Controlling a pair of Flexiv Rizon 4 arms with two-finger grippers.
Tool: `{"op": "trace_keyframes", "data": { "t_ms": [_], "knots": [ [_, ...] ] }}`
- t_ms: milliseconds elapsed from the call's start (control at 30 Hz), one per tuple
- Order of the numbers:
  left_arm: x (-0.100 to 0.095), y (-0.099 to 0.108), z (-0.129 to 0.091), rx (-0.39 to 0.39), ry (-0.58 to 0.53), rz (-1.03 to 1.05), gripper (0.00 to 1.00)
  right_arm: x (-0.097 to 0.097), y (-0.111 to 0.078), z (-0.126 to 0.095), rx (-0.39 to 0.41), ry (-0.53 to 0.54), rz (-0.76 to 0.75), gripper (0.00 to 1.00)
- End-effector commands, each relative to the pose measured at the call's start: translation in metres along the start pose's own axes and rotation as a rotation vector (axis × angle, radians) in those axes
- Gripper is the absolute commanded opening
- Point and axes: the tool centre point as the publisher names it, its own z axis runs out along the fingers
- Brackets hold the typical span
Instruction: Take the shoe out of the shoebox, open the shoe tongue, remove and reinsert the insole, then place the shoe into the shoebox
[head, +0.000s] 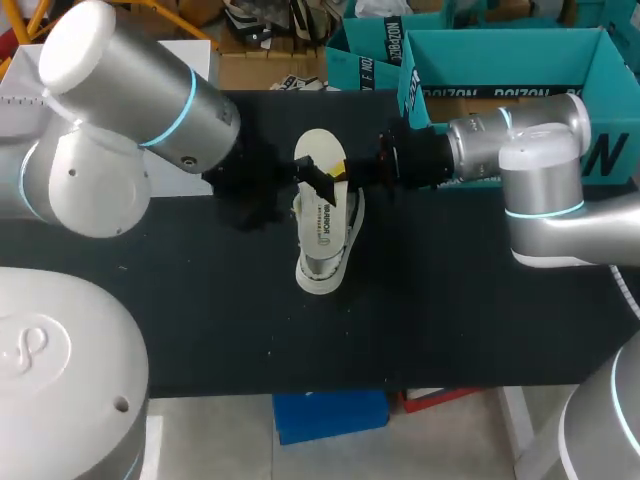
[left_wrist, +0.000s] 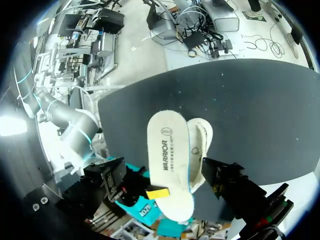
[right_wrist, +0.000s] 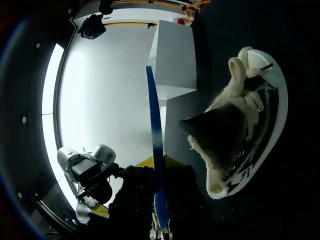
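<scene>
Left arm (head: 130, 100): bulks over the table's (head: 200, 330) left side; left gripper (head: 255, 190) beside the shoe (head: 353, 228), open.
Right gripper (head: 333, 178): fingers clamped on the insole (head: 318, 150), over the shoe.
Shoe: mid-table, well apart from the edges.
Shoebox (head: 500, 40): far-right corner, behind the right arm (head: 540, 170).

Flat matte black rectangular desk (head: 460, 320); top surface plain, marked with a few tiny pale specks; near edge straight; light even and diffuse across it; shadows on it soft-edged and faint.
</scene>
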Motion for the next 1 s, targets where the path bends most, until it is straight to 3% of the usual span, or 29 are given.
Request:
{"op": "trace_keyframes", "data": {
  "t_ms": [33, 500, 1000],
  "knots": [
    [-0.015, 0.012, 0.003, 0.014, 0.382, 0.007, 1.0, -0.001, 0.0, 0.001, -0.001, 0.0, 0.0, 0.0],
    [-0.035, 0.015, -0.001, 0.065, 0.549, -0.062, 1.0, -0.001, 0.0, 0.001, -0.001, 0.0, 0.0, 0.0],
    [-0.037, 0.008, -0.002, 0.082, 0.547, -0.08, 1.0, -0.001, 0.0, 0.001, -0.001, 0.0, 0.0, 0.0]
  ]
}}
